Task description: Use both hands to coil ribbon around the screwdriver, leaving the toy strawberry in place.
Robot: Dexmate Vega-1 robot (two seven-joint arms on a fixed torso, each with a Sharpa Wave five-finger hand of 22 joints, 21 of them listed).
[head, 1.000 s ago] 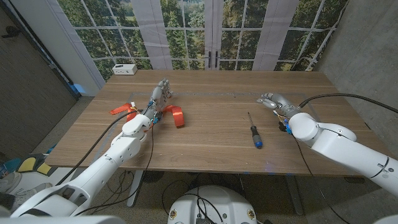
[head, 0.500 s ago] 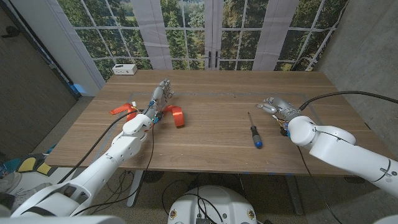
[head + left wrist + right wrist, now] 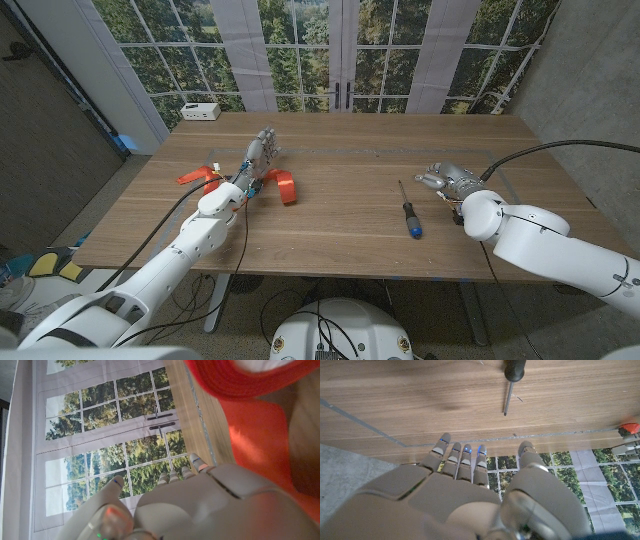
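From the head view, your right hand [image 3: 443, 178] sits just beside the screwdriver [image 3: 408, 212], on its outer side toward the table's right edge, so it is plainly the nearer hand for that tool. The screwdriver lies with its long axis running roughly away from you, thin shaft pointing toward the windows and dark handle with a blue end nearest you. Your right hand holds nothing, fingers loosely apart and reaching toward the shaft end. Your left hand [image 3: 260, 152] is well apart on the other side of the table [image 3: 340, 245], fingers extended toward the windows, with the orange ribbon [image 3: 281, 184] lying just beside its wrist; whether it touches the ribbon you cannot tell here. A small red thing [image 3: 213, 180] shows beside your left arm, likely another part of the ribbon. In the left wrist view, the ribbon [image 3: 260, 425] lies close alongside your left hand [image 3: 200, 505], whose fingers reach out straight with nothing in them. In the right wrist view, your right hand [image 3: 465, 495] is spread and empty, and the screwdriver [image 3: 509, 385] lies ahead of the fingertips, its tip pointing back toward them.
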